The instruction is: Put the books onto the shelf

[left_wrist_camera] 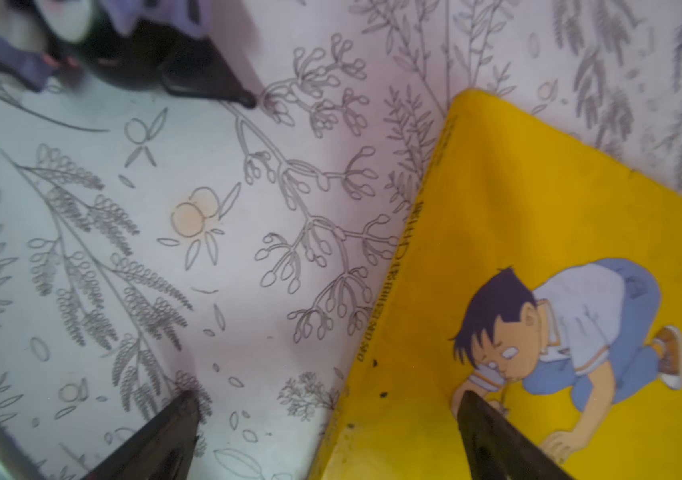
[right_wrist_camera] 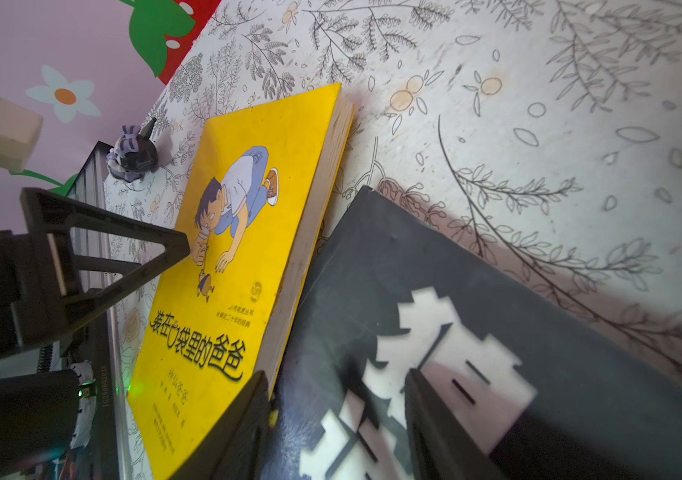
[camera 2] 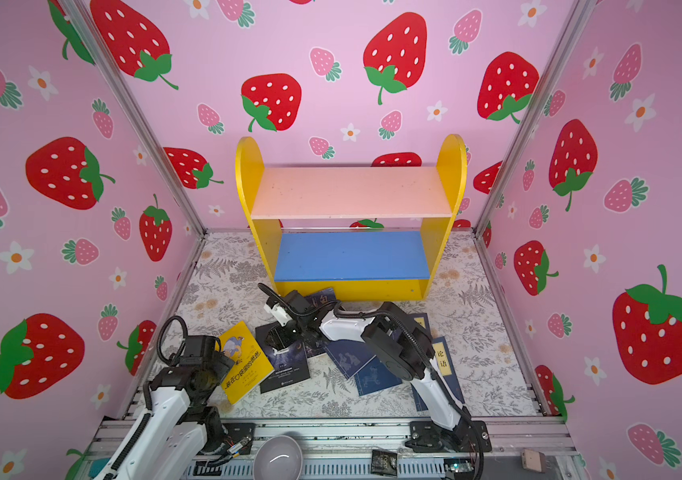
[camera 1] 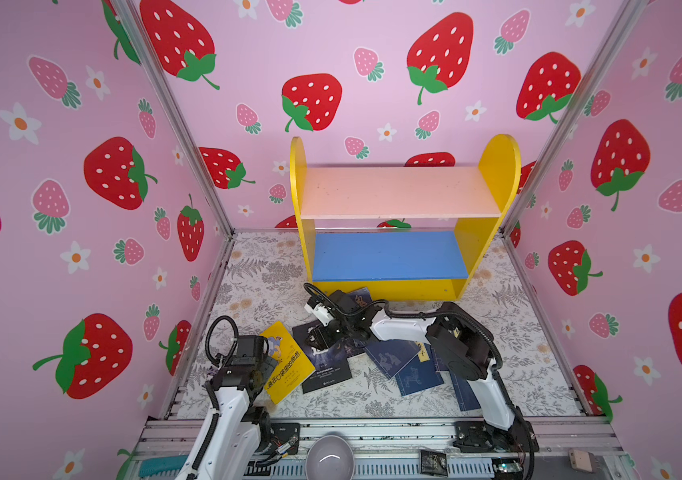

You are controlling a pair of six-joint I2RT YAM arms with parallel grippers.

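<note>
The shelf [camera 1: 397,193] stood at the back of the table [camera 1: 518,332]. Its two boards, one pink and one blue, were bare. The books lay flat in front of it, close together. One yellow book [camera 1: 289,365] lay under the left pincer [left_wrist_camera: 327,399], which was spread wide across the book's long edge. The right pincer [right_wrist_camera: 336,374] was partly spread above one black book [right_wrist_camera: 497,311], just beside the yellow one. At least three navy books [camera 1: 418,374] showed, partly hidden by the right arm. Bare table lay on both sides.
</note>
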